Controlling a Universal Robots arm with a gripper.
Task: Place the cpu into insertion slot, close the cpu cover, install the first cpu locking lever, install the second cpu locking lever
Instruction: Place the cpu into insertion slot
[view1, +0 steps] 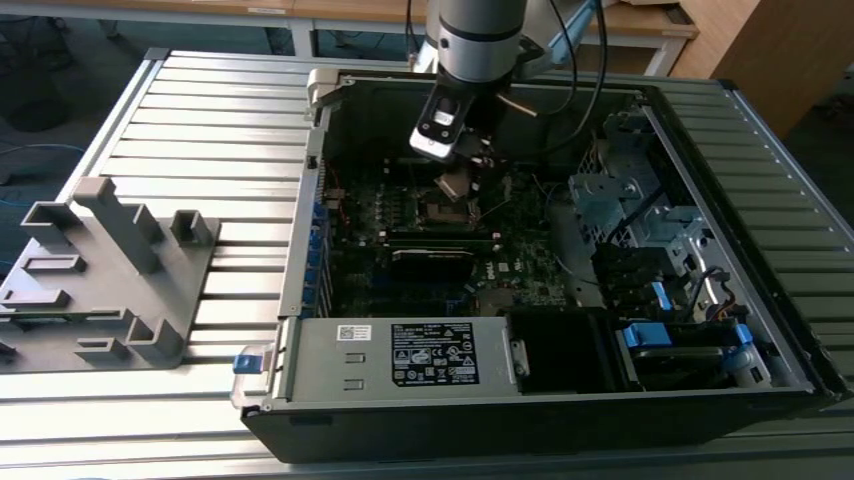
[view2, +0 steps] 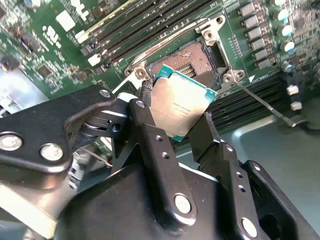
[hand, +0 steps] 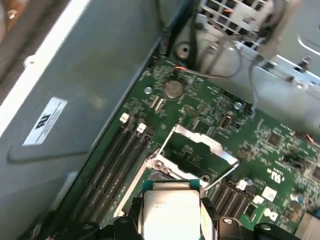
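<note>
Hand (view2: 176, 111) grips cpu (view2: 186, 100) by its edges, tilted just above insertion slot (view2: 192, 57), w/ cpu cover (hand: 206, 145) flipped up, prob. so the slot's open for seating.

Exterior view high, angled down, whole open computer case (view1: 534, 425) at middle distance, both wrist views close above the motherboard (view2: 55, 55), facing down past the gripper (view2: 176, 107) from different sides, sharing the cpu (view2: 186, 97), the insertion slot (view2: 192, 57) and surrounding board.
</note>
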